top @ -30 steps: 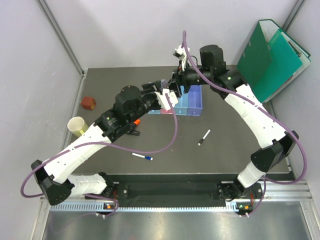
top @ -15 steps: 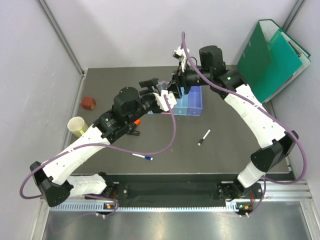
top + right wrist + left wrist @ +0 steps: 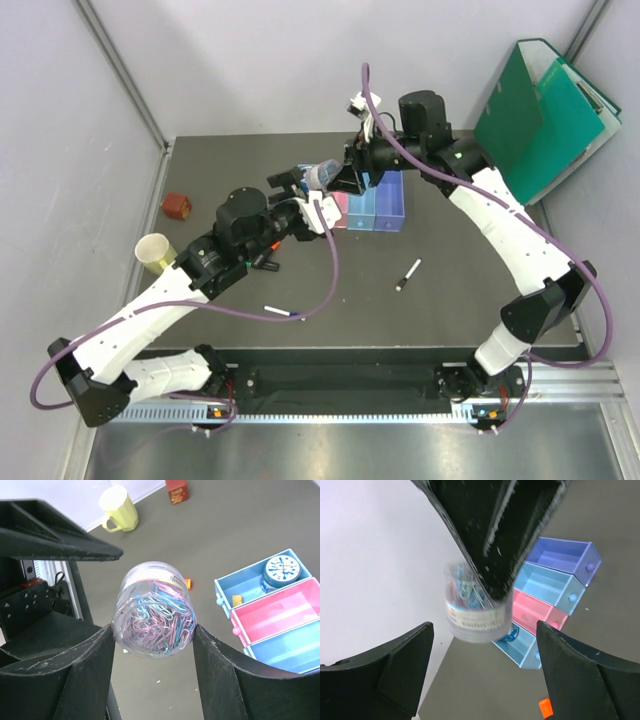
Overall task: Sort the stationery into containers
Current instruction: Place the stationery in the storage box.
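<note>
Since it bears all else, table (image 3: 450,310) heads the list. Bins (image 3: 372,210): four joined, far centre. Left gripper (image 3: 483,635): spread wide, empty, near jar. Right gripper (image 3: 152,630): clamped on jar. Jar (image 3: 154,610): clear plastic, packed with paper clips, held aloft over left end of bins; likely light, rigid, slick-walled, so best gripped across its round sides, squarely. Pen (image 3: 285,314), marker (image 3: 407,275): loose on table, well apart. Tape roll (image 3: 282,571), eraser (image 3: 237,600): lying in one end bin.
</note>
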`<action>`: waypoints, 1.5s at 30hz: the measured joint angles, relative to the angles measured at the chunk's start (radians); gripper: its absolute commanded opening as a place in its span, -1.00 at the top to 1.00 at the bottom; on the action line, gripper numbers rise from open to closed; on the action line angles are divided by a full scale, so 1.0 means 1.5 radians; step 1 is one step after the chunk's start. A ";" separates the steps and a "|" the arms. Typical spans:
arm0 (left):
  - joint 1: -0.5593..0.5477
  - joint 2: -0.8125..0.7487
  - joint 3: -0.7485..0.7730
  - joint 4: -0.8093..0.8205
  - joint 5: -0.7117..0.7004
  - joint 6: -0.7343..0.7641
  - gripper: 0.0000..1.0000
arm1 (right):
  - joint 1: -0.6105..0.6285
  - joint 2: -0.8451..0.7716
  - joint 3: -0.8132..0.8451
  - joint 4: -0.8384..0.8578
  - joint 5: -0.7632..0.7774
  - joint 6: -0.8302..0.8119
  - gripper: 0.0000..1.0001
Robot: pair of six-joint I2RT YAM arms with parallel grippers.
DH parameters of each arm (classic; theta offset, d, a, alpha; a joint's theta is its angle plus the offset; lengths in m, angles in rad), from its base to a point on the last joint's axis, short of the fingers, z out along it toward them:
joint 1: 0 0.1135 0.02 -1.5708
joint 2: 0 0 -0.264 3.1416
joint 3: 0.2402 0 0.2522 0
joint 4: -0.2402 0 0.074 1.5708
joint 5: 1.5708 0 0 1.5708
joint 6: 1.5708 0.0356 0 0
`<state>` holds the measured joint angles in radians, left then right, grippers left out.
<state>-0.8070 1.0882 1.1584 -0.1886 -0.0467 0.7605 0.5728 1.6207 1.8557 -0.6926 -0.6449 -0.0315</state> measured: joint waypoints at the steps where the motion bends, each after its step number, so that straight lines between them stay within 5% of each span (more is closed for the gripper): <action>1: 0.000 -0.004 -0.003 -0.005 0.000 -0.003 -0.82 | -0.001 0.000 0.003 -0.003 0.002 0.000 0.57; 12: 0.005 0.001 0.037 -0.099 0.017 -0.096 -0.88 | -0.091 -0.006 0.018 0.022 -0.067 0.050 0.63; 22: 0.033 0.123 0.245 -0.183 0.107 -0.240 -0.88 | -0.127 -0.117 -0.084 0.073 -0.167 0.092 0.75; 27: 0.083 0.201 0.367 -0.232 0.214 -0.325 -0.88 | -0.135 -0.168 -0.125 0.103 -0.168 0.094 0.74; 36: 0.157 0.223 0.376 -0.219 0.419 -0.411 -0.88 | -0.166 -0.190 -0.144 0.128 -0.182 0.119 0.75; 45: 0.260 0.225 0.249 0.025 0.688 -0.673 -0.86 | -0.229 -0.199 -0.245 0.337 -0.261 0.340 0.76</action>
<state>-0.4171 1.4261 1.5318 -0.1505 0.9852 -0.2497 0.2295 1.3216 1.4887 -0.1867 -1.0367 0.4786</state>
